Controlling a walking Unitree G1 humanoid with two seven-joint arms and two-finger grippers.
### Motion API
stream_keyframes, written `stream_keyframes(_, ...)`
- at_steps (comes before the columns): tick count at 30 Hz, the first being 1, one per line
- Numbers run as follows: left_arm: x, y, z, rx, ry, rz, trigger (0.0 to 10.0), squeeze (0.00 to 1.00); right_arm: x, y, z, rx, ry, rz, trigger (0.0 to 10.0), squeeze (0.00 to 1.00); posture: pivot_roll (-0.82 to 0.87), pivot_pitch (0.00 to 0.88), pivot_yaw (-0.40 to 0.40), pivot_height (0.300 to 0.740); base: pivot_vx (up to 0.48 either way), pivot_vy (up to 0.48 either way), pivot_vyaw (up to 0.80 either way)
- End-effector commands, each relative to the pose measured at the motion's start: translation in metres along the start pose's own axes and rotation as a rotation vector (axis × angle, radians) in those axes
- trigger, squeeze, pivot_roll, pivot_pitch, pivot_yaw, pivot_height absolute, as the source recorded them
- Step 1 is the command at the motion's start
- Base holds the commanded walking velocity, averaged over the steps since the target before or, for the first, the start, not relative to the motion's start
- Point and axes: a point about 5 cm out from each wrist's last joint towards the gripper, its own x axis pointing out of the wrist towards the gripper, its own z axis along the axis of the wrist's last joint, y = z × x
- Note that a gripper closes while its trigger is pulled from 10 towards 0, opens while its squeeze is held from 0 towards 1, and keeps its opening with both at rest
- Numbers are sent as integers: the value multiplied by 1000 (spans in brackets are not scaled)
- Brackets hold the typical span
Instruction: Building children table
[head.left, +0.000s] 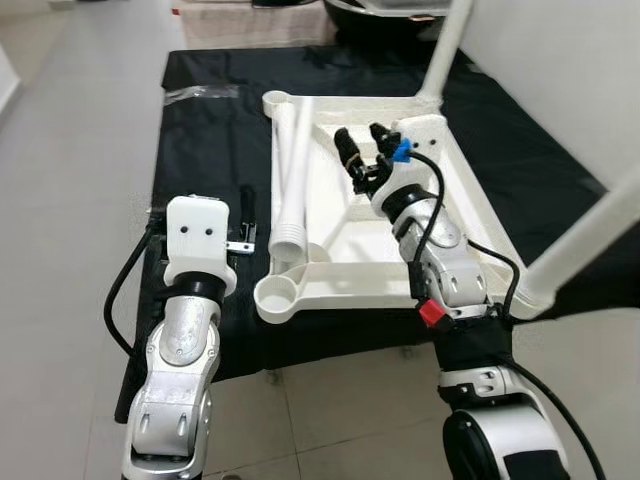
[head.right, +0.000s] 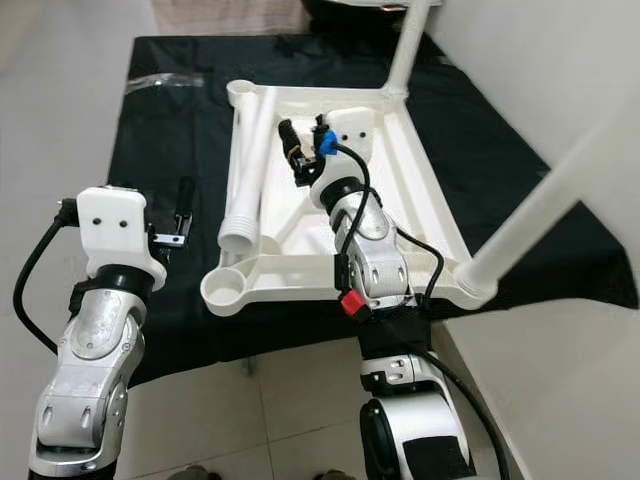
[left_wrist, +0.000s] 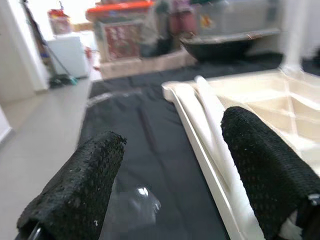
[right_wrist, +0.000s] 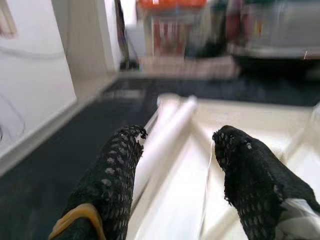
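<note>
A black sheet (head.left: 210, 130) is spread over a table on a pale tiled floor (head.left: 70, 150), with a white wall on the right and blurred storage boxes (left_wrist: 120, 30) seen at the far end of the room. The white table top (head.left: 455, 190) is laid upside down on the sheet, two legs (head.left: 590, 235) already standing in its right corners, two loose leg tubes (head.left: 293, 180) lying along its left rail, and a small clear plastic bag (head.left: 200, 92) left near the sheet's far left edge. The right gripper (head.left: 364, 150) is held over the underside of the top with its fingers spread and empty, the loose tubes lying just to its left, while the left gripper (left_wrist: 170, 185) is held wide and empty over bare sheet just left of the top.
</note>
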Motion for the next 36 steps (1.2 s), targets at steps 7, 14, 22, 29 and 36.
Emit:
stream_keyframes(7,37,8,-19,11,190,-278,10000,0,2,3,-13,18,98,-25,10000,0,76,142,-89,740,0,0,0)
stream_keyframes(14,79,4,-12,8,227,-382,10000,0,0,3,-14,21,107,-40,10000,0,77,137,-74,740,0,0,0)
stream_keyframes(22,106,-11,-18,-203,410,-444,10000,0,-3,4,-17,24,119,-42,10000,0,72,132,-67,740,0,0,0)
stream_keyframes(29,143,-2,-3,-305,548,-374,10000,0,-4,4,-19,21,129,-47,10000,0,84,134,-58,740,0,0,0)
stream_keyframes(36,164,-4,36,-390,578,-384,10000,0,-7,7,-21,29,139,-54,10000,0,92,148,-41,740,0,0,0)
